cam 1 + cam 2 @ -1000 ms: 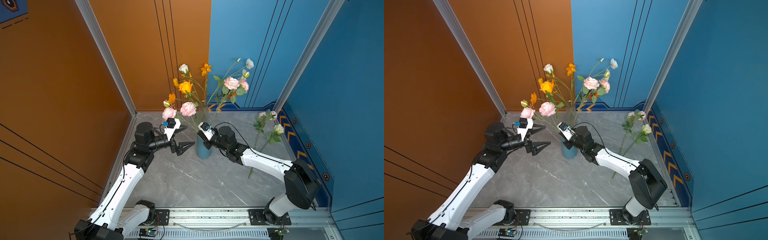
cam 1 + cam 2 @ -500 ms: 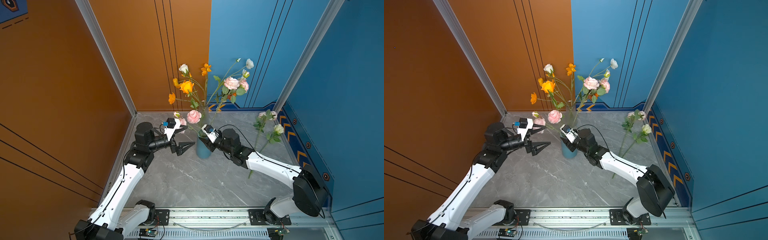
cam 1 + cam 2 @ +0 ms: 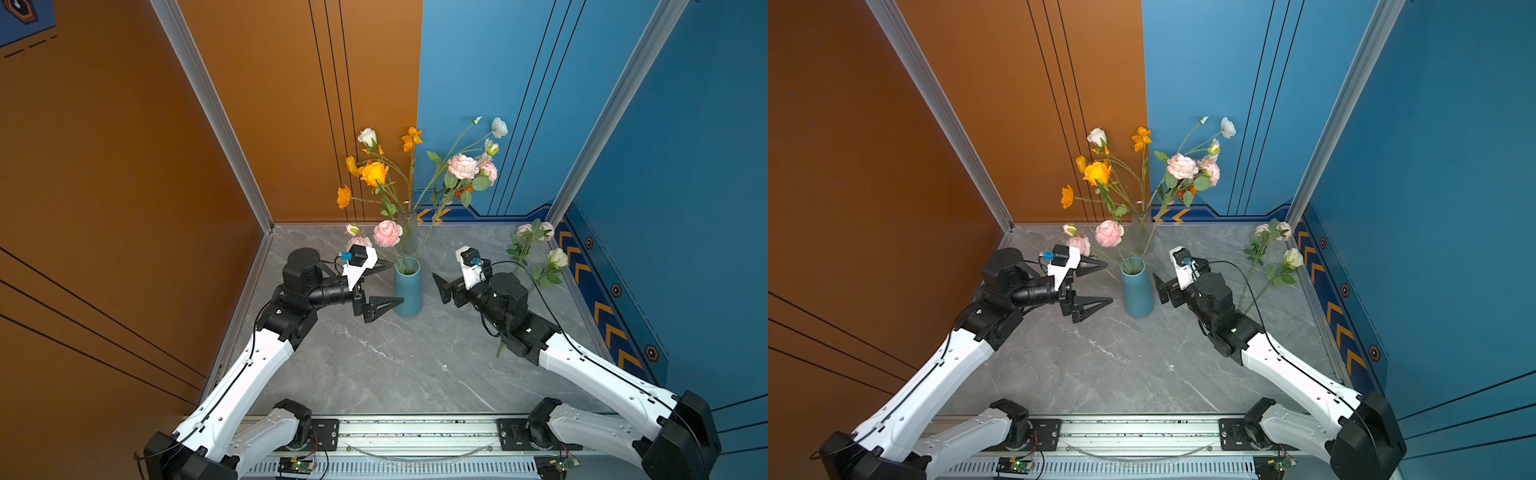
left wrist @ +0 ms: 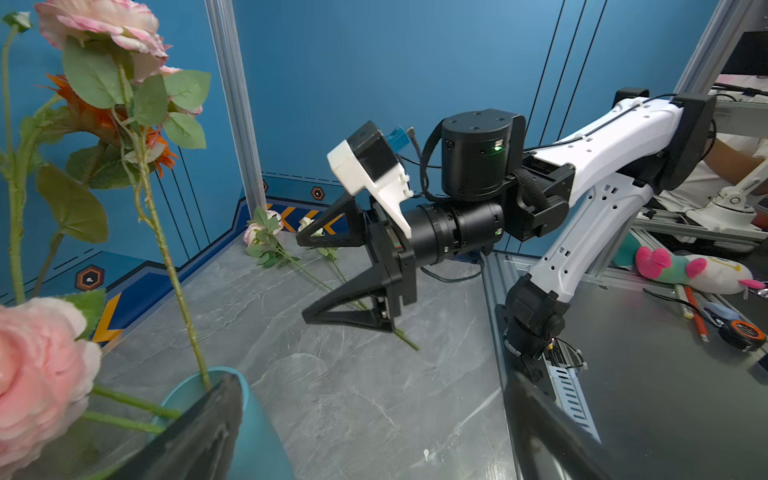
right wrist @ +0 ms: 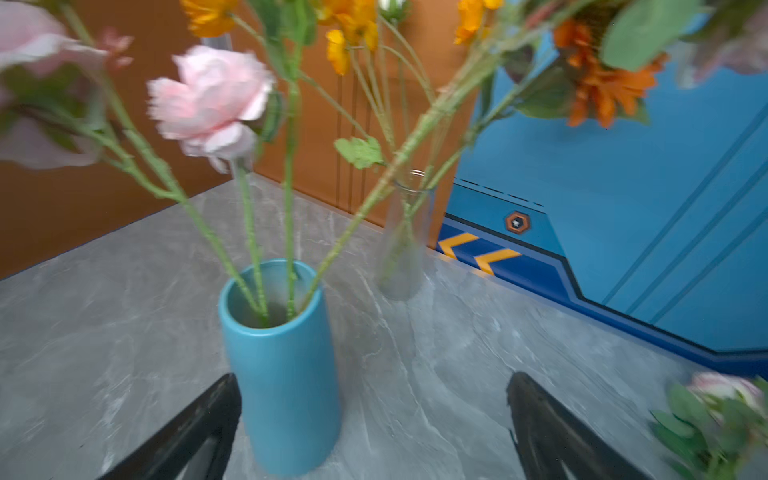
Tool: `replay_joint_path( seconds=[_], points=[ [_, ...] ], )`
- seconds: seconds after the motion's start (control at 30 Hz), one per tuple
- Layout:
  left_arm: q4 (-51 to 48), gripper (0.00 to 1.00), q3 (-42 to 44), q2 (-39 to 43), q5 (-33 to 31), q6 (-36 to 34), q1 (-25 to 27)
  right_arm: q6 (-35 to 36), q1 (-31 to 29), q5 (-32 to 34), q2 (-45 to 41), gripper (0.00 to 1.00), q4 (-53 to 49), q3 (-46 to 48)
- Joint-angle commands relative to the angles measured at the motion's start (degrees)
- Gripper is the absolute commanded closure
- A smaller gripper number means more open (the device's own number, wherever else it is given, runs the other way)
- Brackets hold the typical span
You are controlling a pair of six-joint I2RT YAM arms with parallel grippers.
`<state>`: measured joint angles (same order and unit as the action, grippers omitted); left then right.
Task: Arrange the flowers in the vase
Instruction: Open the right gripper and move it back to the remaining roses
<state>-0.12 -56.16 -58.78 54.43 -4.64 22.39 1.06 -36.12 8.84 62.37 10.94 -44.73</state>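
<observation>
Rt wrist view: pink bloom (image 5: 210, 99) blurred, lying flowers (image 5: 721, 395) cut off.

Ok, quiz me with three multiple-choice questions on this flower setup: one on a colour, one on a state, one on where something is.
1. The opaque vase is: A red, B teal, C white.
2. The right tool is: A open and empty, B shut on a stem, C shut empty.
3. The loose flowers are: A in that vase, B in the right tool, C lying on the tabletop.
Answers: B, its body shows teal in both top views; A, the left wrist view shows it spread wide, nothing between; C, their stems rest flat on the grey surface.
</observation>
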Motion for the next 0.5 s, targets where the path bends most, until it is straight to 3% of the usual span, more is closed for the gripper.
replay_joint_path(
  seconds=[0.0,0.17,0.27,0.47],
  points=[
    [0.9,0.02,-0.6,-0.6,-1.5,-0.5,2.2,-14.0,7.0,7.6,-1.4,0.00,-11.2,0.8],
    [0.8,0.02,0.6,-2.5,-9.1,-1.8,8.3,-26.7,21.1,1.7,-1.3,0.00,-23.6,-0.9],
    [0.7,0.02,1.3,-3.9,-14.4,-3.0,12.1,-29.3,27.5,-1.3,0.0,0.02,-28.1,-1.2],
    [-5.5,0.02,-0.1,-6.1,-23.1,-8.4,18.4,-31.6,37.5,-6.1,5.2,0.17,-27.9,-0.5]
  ],
)
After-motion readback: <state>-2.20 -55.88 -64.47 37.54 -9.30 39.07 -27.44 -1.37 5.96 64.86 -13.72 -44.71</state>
